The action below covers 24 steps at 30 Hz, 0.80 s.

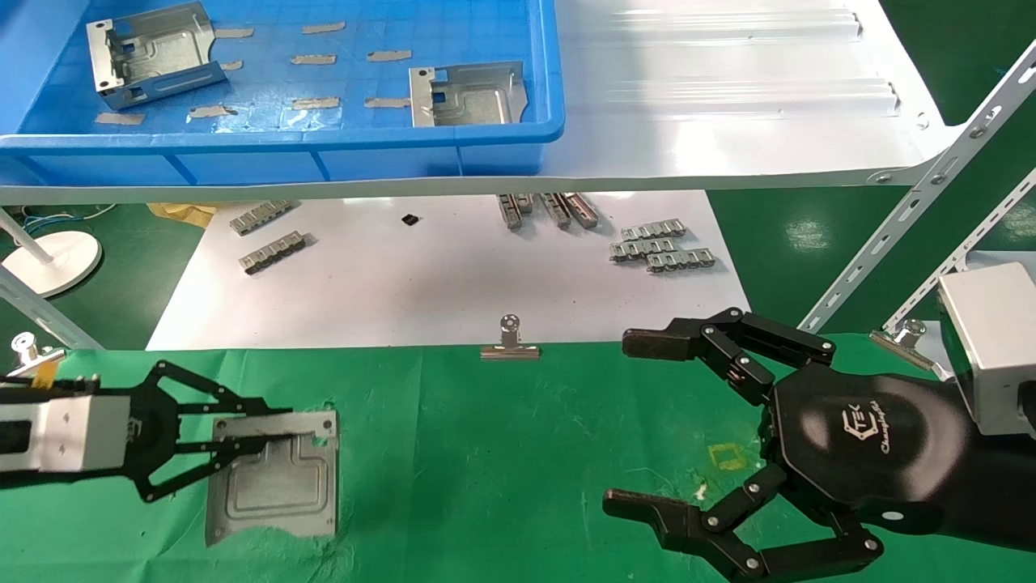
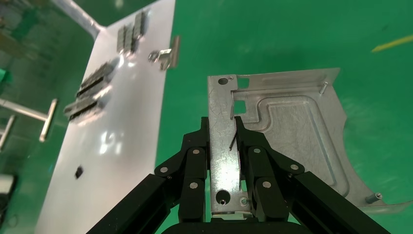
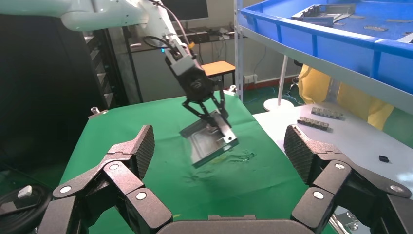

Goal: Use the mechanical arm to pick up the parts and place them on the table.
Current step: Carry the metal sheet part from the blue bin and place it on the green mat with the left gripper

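The green table (image 1: 502,453) is overlooked from the head; the held part (image 2: 287,131) is shared by both wrist views.

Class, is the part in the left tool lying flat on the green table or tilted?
Tilted. The right wrist view shows the part hanging slanted from the left tool, above the table.

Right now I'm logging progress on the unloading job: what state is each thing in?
Left pincer: shut on the held plate's flange.
Held plate: gripped, tilted, just above or touching the green table.
Right pincer: open, empty, over the table.
Blue bin: on the white shelf, holding two plates.
Left plate in bin: untouched.
Right plate in bin: untouched.
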Available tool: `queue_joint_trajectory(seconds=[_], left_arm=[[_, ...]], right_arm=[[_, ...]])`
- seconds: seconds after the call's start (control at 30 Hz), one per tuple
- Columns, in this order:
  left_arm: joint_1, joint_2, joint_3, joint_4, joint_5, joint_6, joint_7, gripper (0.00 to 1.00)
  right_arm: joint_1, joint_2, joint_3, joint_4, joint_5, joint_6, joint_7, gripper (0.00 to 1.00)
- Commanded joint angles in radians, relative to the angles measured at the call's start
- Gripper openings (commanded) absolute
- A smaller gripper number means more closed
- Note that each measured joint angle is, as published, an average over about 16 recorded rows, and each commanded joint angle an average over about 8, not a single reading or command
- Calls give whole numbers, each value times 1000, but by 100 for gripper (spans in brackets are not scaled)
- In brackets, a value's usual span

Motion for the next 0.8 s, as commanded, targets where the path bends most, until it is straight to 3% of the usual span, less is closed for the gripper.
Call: queue_joint_trajectory(seconds=[0.03,0.1,0.33,0.37,0.8], left_arm=[[-14,19,18,51,23,-5,35,0],[-29,35,38,81,50,-4,60,5],[-77,85,84,177,101,-3,106,93],[-82,92,87,189,102,-2,108,100],[-126,121,113,267,72,13,90,100]], right_arm=[[0,0,0,0,0,0,0,100],[0,0,0,0,0,0,0,100],[0,0,0,0,0,0,0,100],[0,0,0,0,0,0,0,100],[0,0,0,0,0,0,0,100]])
